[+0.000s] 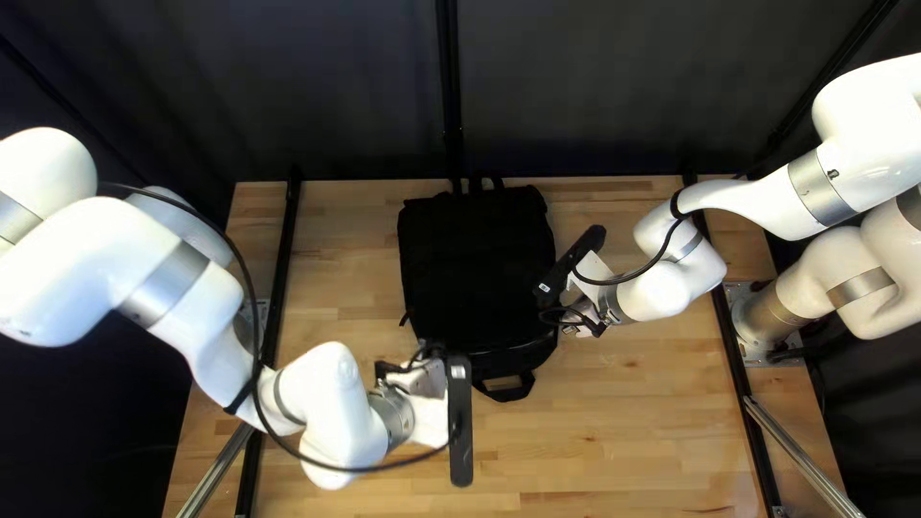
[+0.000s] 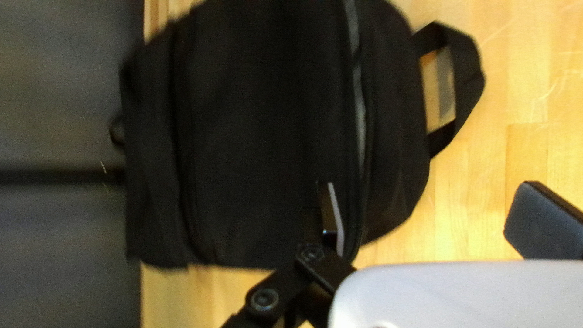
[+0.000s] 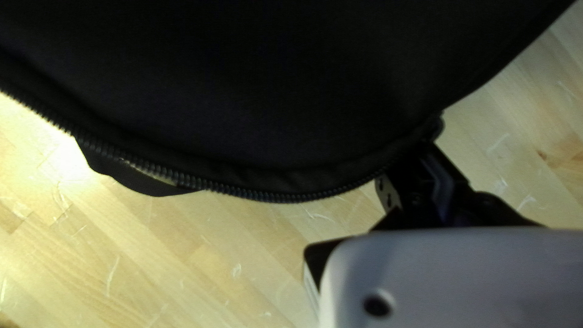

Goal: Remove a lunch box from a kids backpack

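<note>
Item: backpack (image 1: 475, 269), black, one piece. Lies at the middle of the top left view on the wooden table (image 1: 624, 432), reaching to the table's far edge. A loop (image 1: 513, 390) sticks out from its near end — more straps (image 1: 486, 182) show at its far end.

Zipper (image 3: 261, 195): dark teeth, seen in the right wrist view in a curved row along the backpack's edge. In the left wrist view a pale line runs across the pack, near the end with the loop.

Contents: hidden by the black cloth; whether the lunch box lies within cannot be told.

Left gripper (image 1: 457, 414): beside the backpack's near left corner. Jaws wide open, nothing between them. In its wrist view, one finger (image 2: 331, 212) shows in front of the black cloth, the other (image 2: 540, 222) over bare wood; whether the first touches the cloth cannot be told.

Right gripper (image 1: 554, 313): at the backpack's right side, toward the near end. Jaws closed, gripping the backpack's cloth edge where the zipper row ends — the tips are partly covered by cloth.
</note>
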